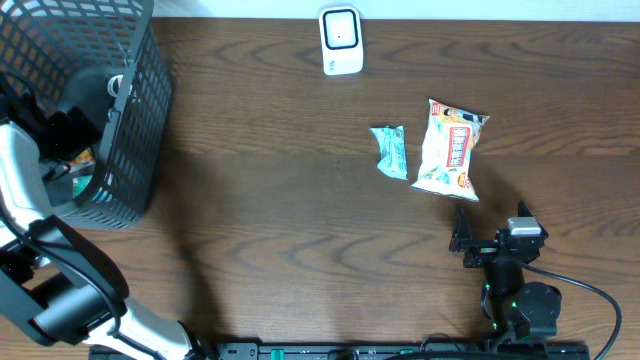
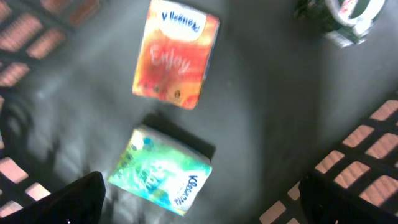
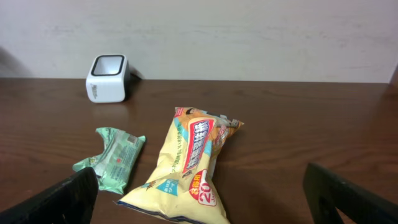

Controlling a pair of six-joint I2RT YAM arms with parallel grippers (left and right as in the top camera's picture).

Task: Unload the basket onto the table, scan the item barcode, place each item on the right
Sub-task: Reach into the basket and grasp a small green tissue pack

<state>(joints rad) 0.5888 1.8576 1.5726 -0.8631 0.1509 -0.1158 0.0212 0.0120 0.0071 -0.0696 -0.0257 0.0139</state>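
We're looking down on the orange "Enjoy" pack [image 2: 176, 55] and the green Kleenex pack [image 2: 163, 171], both flat in the basket [image 1: 140, 120], with the left end effector [image 2: 202, 196] spread wide above them. Across the tabletop [image 1: 270, 220], the right end effector [image 3: 202, 193] gapes empty, facing the snack bag [image 3: 189, 165], the green packet [image 3: 115, 158] and the scanner [image 3: 107, 78].

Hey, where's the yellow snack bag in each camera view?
Overhead: the yellow plastic snack bag lies right of centre.
Left wrist: not in it.
Right wrist: the bag lies at lower centre.
Shared landmark: the small green packet lies just left of it in both views.
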